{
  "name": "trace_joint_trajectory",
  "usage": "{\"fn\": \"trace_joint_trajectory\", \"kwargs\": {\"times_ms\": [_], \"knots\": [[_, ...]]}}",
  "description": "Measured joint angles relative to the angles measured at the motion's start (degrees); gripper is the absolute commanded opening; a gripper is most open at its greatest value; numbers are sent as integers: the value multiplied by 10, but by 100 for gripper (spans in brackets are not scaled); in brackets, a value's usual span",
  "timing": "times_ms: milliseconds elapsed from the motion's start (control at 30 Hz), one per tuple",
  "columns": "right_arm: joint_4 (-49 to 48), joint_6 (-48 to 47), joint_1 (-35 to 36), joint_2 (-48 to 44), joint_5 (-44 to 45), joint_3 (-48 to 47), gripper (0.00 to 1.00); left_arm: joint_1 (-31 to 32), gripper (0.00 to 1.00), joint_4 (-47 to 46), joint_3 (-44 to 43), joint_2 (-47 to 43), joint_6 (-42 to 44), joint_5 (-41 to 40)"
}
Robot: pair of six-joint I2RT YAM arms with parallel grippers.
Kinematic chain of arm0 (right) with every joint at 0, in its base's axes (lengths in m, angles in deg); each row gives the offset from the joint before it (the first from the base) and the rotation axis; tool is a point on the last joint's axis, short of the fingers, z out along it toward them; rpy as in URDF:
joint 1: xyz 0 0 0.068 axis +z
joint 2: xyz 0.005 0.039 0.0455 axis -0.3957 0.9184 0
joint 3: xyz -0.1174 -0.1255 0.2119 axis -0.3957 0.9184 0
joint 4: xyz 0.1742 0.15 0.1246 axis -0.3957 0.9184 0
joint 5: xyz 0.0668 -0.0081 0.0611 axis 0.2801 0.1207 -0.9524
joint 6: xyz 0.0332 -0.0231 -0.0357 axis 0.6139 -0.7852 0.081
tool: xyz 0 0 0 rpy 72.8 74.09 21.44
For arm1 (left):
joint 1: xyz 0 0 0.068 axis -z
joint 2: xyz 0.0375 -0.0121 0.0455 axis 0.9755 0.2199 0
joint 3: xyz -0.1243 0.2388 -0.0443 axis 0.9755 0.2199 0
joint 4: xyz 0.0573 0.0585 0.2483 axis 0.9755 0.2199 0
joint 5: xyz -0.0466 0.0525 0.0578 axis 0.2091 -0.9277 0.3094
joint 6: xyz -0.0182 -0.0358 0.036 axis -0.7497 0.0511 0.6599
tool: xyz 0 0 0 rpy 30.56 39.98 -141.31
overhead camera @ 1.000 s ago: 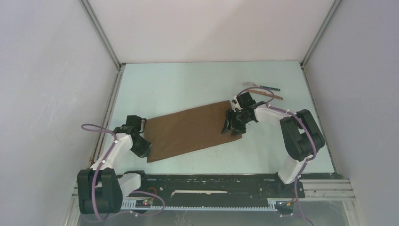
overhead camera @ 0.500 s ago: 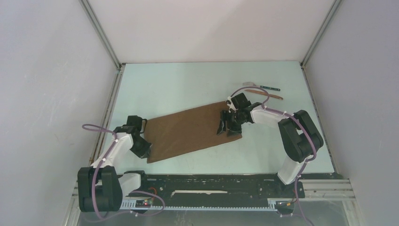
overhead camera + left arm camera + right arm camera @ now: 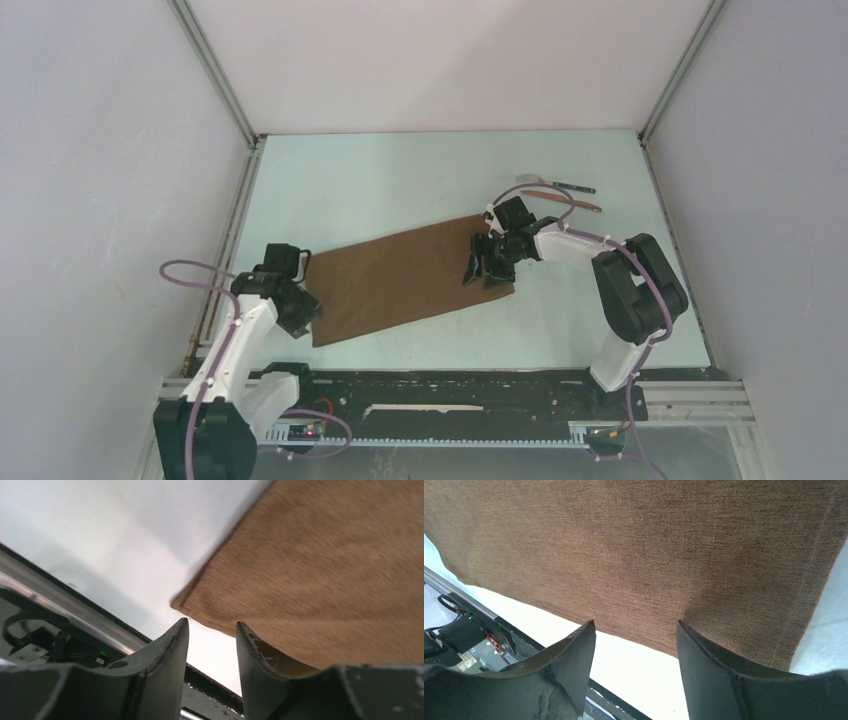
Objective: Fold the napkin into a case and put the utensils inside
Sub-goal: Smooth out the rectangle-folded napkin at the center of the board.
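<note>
– Left pincer point(image 3: 212, 625): state is wanted.
– Spread. On the left wrist view a gap is seen between the fingers point(image 3: 165, 670), and bare surface point(image 3: 100, 540) shows through it. Nothing is pinched. The corner of the napkin point(image 3: 325, 570) is seen just beyond the tips, and its edge is crossed by one finger. Contact cannot be told.
– Right pincer point(image 3: 636, 624)?
– Also spread, nothing pinched. On the right wrist view the tips are placed over the near edge of the napkin's right end. Weave and a stitched hem are resolved there. Whether the cloth is touched cannot be told.
– What is given by the top view only?
– Layout. The napkin is laid flat as one oblong, skewed, with its left end nearer the arms, about mid-surface. The utensils point(image 3: 560, 192) are shown in that view alone: far right, apart from the napkin, beyond the right wrist. The teal-handled piece point(image 3: 572, 187), silver head to the left, is placed farther back. The reddish-brown stick point(image 3: 582, 204) is just beside it, nearer.
– Obstructions?
– The utensils' left ends are crossed by the right arm's purple cable point(image 3: 662, 290), which is looped at the wrist. From above, the napkin's right end is covered by the right pincer and part of its left edge by the left one. A black rail point(image 3: 450, 385) is mounted along the near edge, and pale walls point(image 3: 450, 60) close three sides.
– Counts?
– One napkin, two utensils, two arms, two pincers.
</note>
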Motion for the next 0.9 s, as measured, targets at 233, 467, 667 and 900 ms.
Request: {"fn": "trace_joint_trajectory", "kwargs": {"times_ms": [233, 467, 667, 900], "knots": [[0, 0, -13, 0, -2, 0, 68, 21, 25, -50, -3, 43, 5, 70], [0, 0, -25, 0, -11, 0, 73, 19, 29, -108, 56, 111, -5, 81], [0, 0, -57, -15, -9, 7, 75, 17, 33, -113, 79, 61, -26, 75], [7, -1, -87, -28, -5, 21, 76, 17, 42, -96, 71, 54, -27, 57]]}}
